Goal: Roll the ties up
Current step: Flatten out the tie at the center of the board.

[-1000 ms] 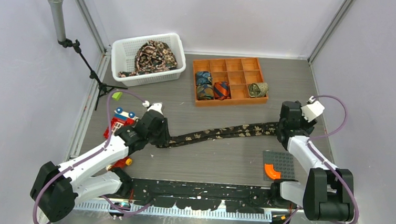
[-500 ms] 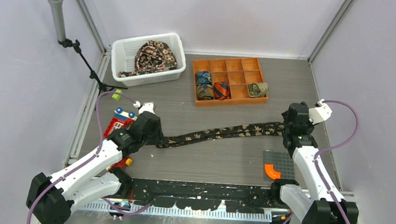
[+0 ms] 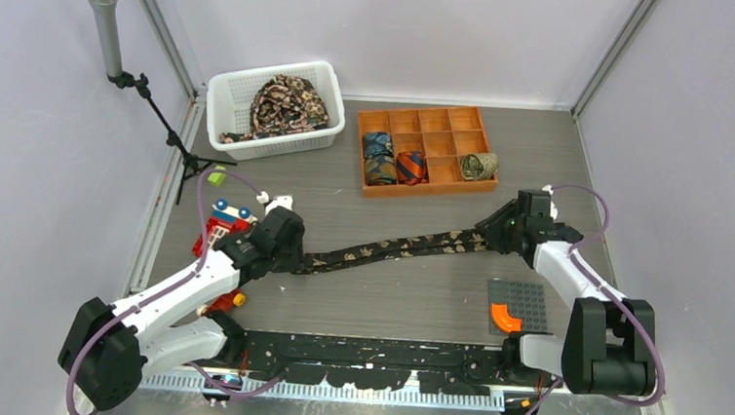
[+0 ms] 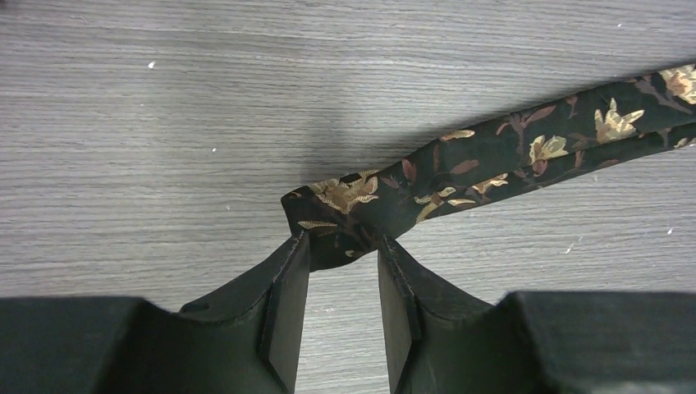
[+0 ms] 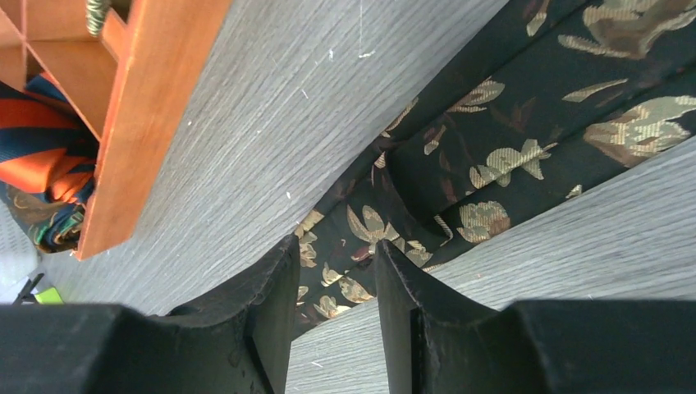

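The black flowered tie [image 3: 400, 247] lies stretched across the worktop [image 3: 415, 304] between my hands. My left hand [image 4: 341, 263] is open over its folded end. My right hand [image 5: 336, 267] straddles the other end, and I cannot tell whether it grips. The cloth looks light, limp and slippery, so I would hold the very tip.

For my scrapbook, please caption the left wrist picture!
Left claw hovers part open over the end of a long black floral fabric necktie.
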